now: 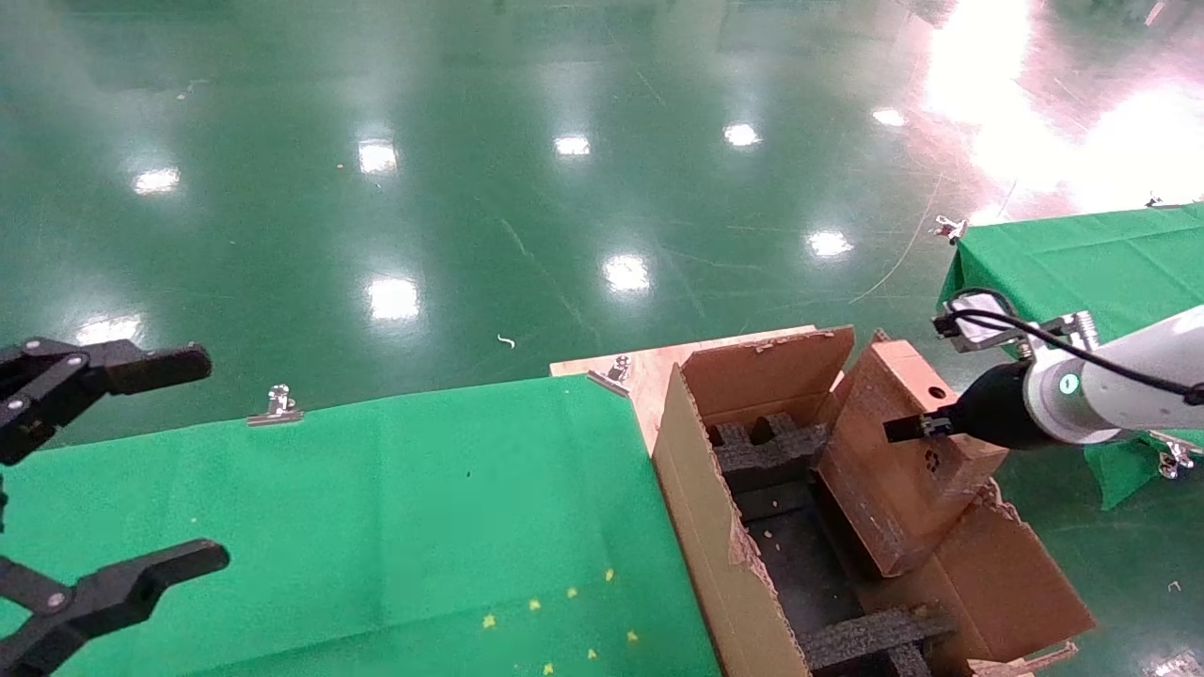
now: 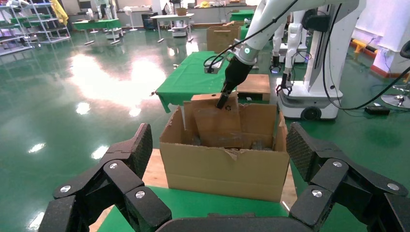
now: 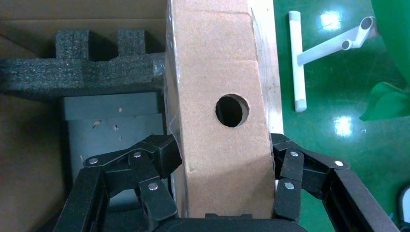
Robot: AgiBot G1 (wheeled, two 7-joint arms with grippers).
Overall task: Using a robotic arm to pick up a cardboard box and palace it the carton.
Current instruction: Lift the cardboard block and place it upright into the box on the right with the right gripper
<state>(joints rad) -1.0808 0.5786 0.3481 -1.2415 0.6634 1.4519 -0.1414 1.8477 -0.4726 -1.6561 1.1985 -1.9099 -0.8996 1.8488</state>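
Note:
The small brown cardboard box [image 1: 884,512] with a round hole and recycling mark stands tilted, its lower end inside the large carton [image 1: 696,498], leaning toward the carton's right wall. The white robotic arm [image 1: 1119,376] with the green ring reaches in from the right. My right gripper [image 1: 905,429] is shut on the box's upper side. In the right wrist view both fingers [image 3: 164,154] press the box [image 3: 217,63] above black foam [image 3: 82,72]. My left gripper [image 1: 212,459] is open and empty at the far left. The left wrist view shows the carton [image 2: 222,169] and box [image 2: 217,128].
The carton stands on a wooden board [image 1: 649,367] at the right end of a green-clothed table [image 1: 376,508] held by metal clips [image 1: 277,406]. A second green table [image 1: 1082,254] lies behind the right arm. Glossy green floor surrounds everything.

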